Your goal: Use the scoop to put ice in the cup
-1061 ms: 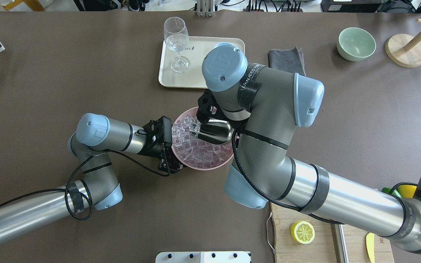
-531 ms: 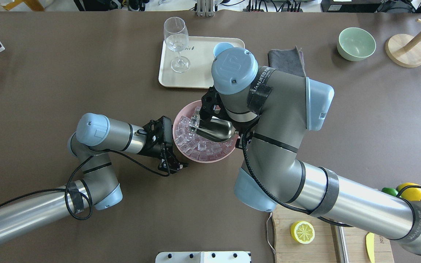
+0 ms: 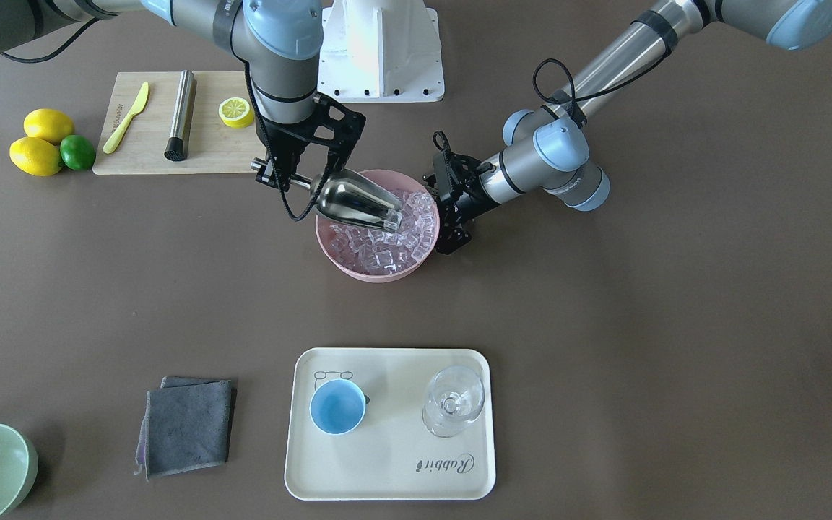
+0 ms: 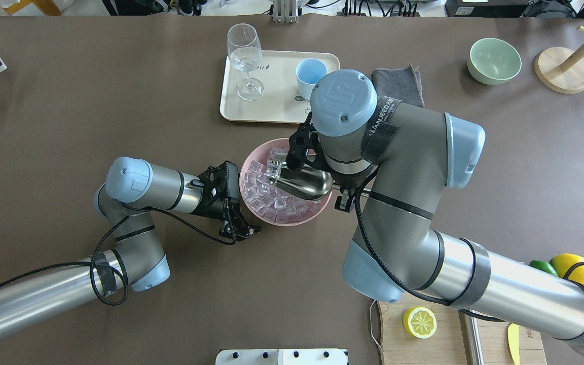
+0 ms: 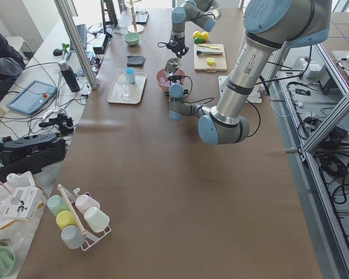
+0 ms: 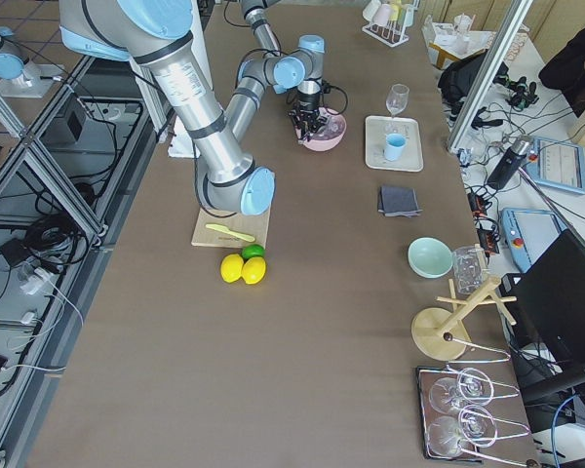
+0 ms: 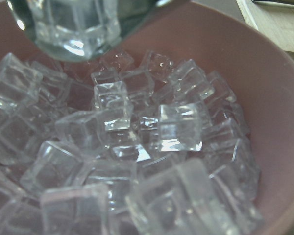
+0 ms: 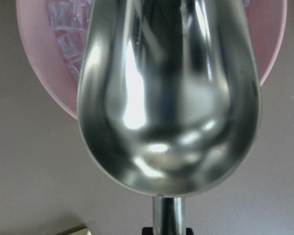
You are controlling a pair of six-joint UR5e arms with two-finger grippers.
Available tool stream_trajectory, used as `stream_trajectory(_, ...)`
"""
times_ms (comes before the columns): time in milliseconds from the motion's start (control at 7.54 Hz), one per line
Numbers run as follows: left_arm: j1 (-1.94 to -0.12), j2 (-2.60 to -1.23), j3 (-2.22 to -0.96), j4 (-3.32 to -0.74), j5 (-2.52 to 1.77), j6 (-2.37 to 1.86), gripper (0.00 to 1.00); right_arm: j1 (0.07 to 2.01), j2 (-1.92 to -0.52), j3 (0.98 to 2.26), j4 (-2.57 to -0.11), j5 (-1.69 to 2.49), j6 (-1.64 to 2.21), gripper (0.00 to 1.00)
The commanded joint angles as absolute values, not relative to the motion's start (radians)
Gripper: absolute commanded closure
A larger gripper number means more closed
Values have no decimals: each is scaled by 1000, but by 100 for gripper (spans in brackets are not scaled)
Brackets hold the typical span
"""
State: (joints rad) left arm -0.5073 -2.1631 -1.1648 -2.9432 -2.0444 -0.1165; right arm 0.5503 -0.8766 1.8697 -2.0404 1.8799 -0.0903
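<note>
The right gripper (image 3: 293, 175) is pinching the handle of the scoop (image 3: 355, 202), which is hanging just over the pink bowl (image 3: 329, 253) with its mouth tipping down toward the ice (image 3: 387, 249) heaped inside. One cube (image 4: 273, 170) is sitting right at the scoop's lip. The left gripper (image 3: 452, 232) is waiting just beside the bowl's rim; its fingers are spread. The cup (image 3: 337, 406) is standing on a tray (image 3: 387, 469) well apart from the bowl, on the side away from the robot. The load looks small, so levelling the trough before leaving the bowl should stop that cube sliding out.
</note>
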Motion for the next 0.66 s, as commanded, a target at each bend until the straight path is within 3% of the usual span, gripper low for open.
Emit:
stream_trajectory(0,-511,-2155,-1175,-2938,-2057,-117,2,608,-978,1979,-1952,1914,-3,100)
stream_trajectory(265,-526,-2143,-1189,-2938,-2069,-117,2,679,-985,1982,-1907,1962,17,100)
stream_trajectory(531,-563,-2091,-1273,-2889,-2120,-117,2,709,-1014,1982,-1713,1970,170,100)
